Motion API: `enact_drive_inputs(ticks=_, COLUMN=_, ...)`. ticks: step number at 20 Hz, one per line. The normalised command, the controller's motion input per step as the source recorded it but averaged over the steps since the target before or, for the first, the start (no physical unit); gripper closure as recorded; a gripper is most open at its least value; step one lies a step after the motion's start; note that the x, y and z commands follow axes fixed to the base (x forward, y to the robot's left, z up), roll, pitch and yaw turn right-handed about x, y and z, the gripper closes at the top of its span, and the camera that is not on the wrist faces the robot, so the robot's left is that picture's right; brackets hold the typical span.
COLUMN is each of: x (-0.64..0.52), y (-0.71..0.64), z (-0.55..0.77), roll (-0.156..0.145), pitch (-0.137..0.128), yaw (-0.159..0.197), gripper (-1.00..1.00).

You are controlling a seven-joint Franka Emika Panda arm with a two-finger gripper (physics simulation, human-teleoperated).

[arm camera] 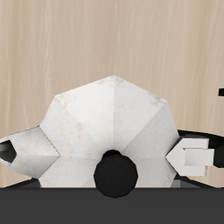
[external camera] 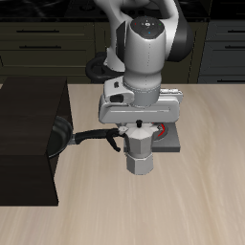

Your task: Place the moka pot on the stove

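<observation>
The silver faceted moka pot (external camera: 141, 155) hangs upright under my gripper (external camera: 141, 127), which is shut on its top. The wrist view looks straight down on the pot's lid (arm camera: 109, 118) and black knob (arm camera: 116, 172), with one fingertip (arm camera: 192, 157) pressed against each side of the pot. The stove (external camera: 171, 142) lies just behind and beside the pot, a grey plate with red coil rings, mostly hidden by my hand. The pot is nearer the table's front edge than the stove. I cannot tell whether its base touches the table.
A black frying pan (external camera: 60, 134) sticks out of the open side of the dark wooden box (external camera: 29, 144), its long handle (external camera: 96, 137) pointing toward the pot. Light wooden tabletop (external camera: 191, 206) surrounds the pot at the front.
</observation>
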Motion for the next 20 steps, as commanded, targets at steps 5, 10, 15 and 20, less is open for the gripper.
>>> enact_drive_inputs(ticks=5, x=-0.24, y=0.11, z=0.15, roll=0.017, pitch=-0.010, yaw=0.000, gripper=1.00)
enact_drive_inputs(ticks=10, x=-0.37, y=0.13, z=0.16, roll=0.024, pitch=-0.025, yaw=0.011, gripper=1.00)
enact_drive_inputs(ticks=15, x=-0.33, y=0.10, z=0.03, roll=0.002, pitch=0.008, yaw=-0.019, gripper=1.00)
enact_drive_inputs(ticks=20, x=-0.29, y=0.04, z=0.02, roll=-0.005, pitch=0.012, yaw=0.010, gripper=1.00)
